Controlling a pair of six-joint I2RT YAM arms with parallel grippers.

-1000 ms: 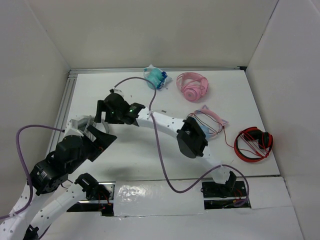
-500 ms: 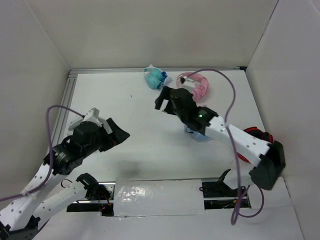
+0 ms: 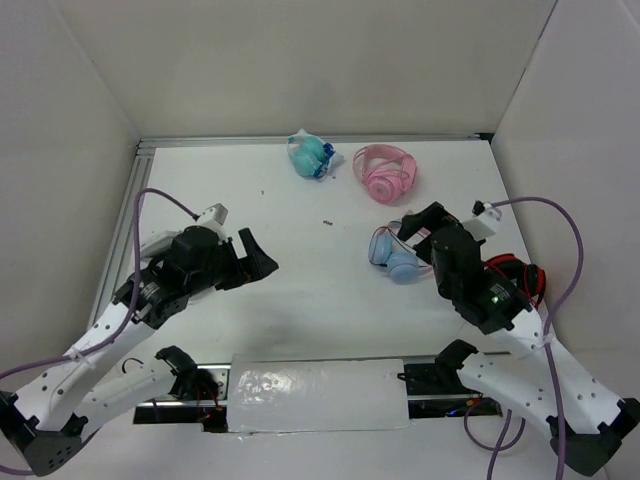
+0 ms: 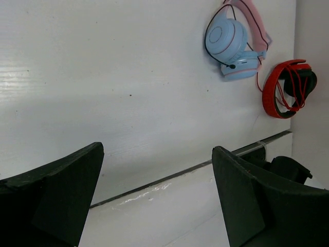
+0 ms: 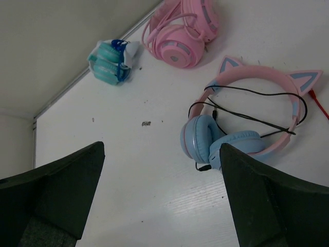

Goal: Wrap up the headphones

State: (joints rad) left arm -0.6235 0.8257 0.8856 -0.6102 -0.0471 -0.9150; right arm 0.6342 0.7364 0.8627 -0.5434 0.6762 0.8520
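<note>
- We see two arms raised over a white table (image 3: 300, 300), one to each side, with bare surface between them.
- The left gripper (image 4: 157, 154) has its jaws spread wide and grips nothing. Only table shows between its fingers.
- The right gripper (image 5: 162, 149) is likewise wide open and empty. It hangs above a blue-cupped pair with a pink band (image 5: 198, 135).
- We judge this high, open stance suits looking the table over before any reach.
- The headphones to be wrapped, the large light-grey and white pair, show only partly at the table's left side, mostly hidden behind the left arm. We cannot say which way they point, or how their long axis runs.
- Other pairs sit well apart: a teal pair (image 3: 310, 155) and an all-pink pair (image 3: 385, 170) at the far edge, and a red pair (image 3: 510, 290) by the right wall.
- The blue-cupped pair lies flat with its cable loose across the band.
</note>
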